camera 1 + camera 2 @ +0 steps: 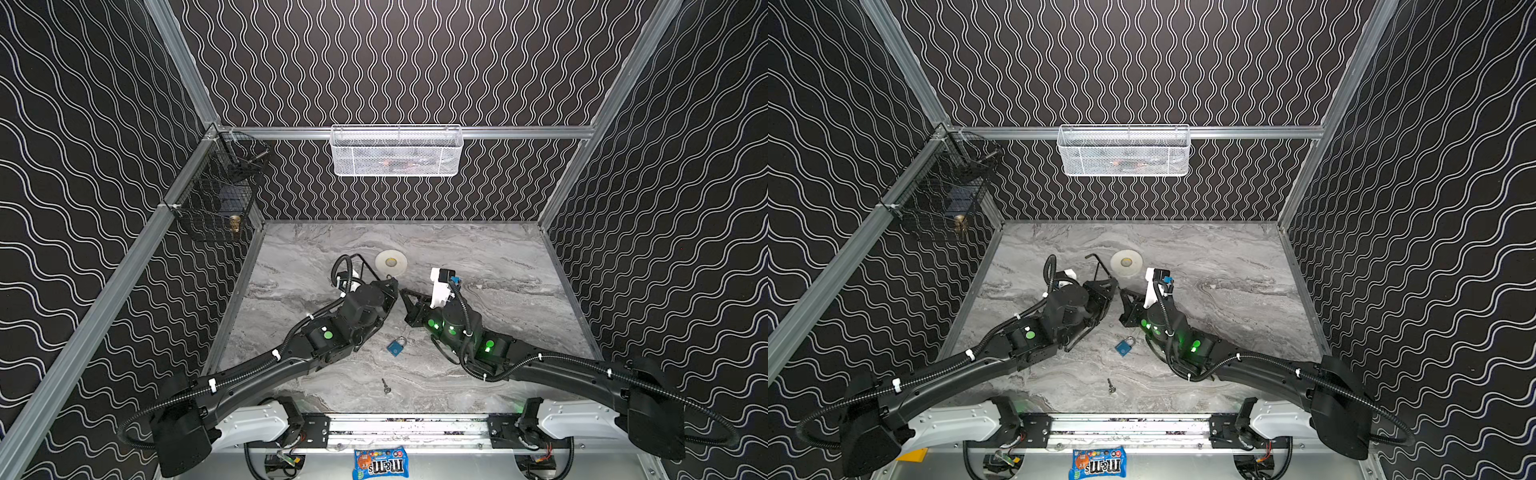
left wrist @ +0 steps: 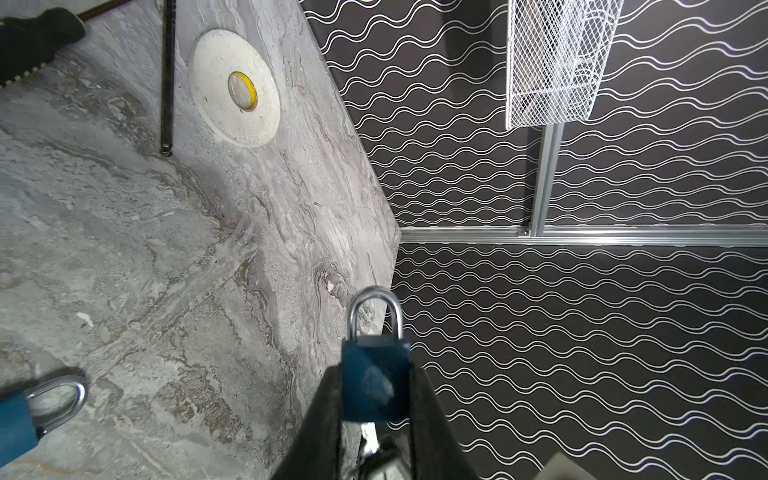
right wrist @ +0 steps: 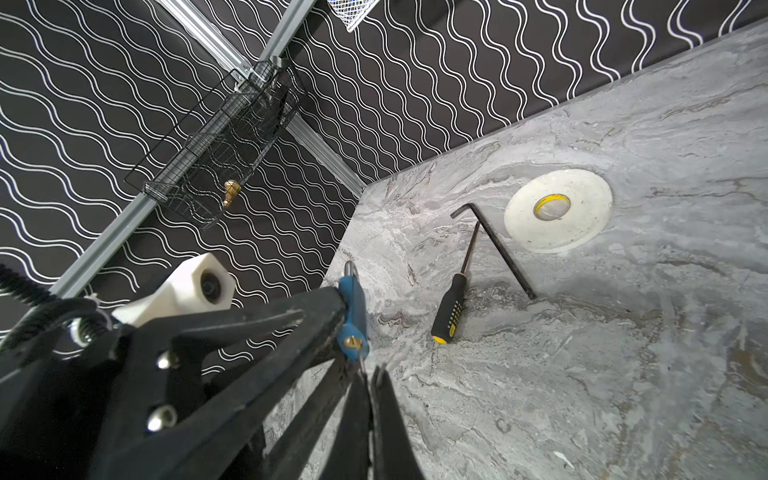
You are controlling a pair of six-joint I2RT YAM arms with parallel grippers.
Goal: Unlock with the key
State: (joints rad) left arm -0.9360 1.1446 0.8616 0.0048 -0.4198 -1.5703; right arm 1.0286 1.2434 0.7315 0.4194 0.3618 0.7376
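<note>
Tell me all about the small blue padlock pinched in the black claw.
The blue padlock has a boxy body, a shiny silver shackle, closed, and a brass keyhole plug underneath. The left gripper clamps its body from both sides above the marble table. What looks like a thin silver key, pinched by the shut right gripper, meets the keyhole.

Blue padlock [image 2: 374,374], grey marbled table [image 1: 498,257], black walls [image 1: 415,62] with white wavy lines.
</note>
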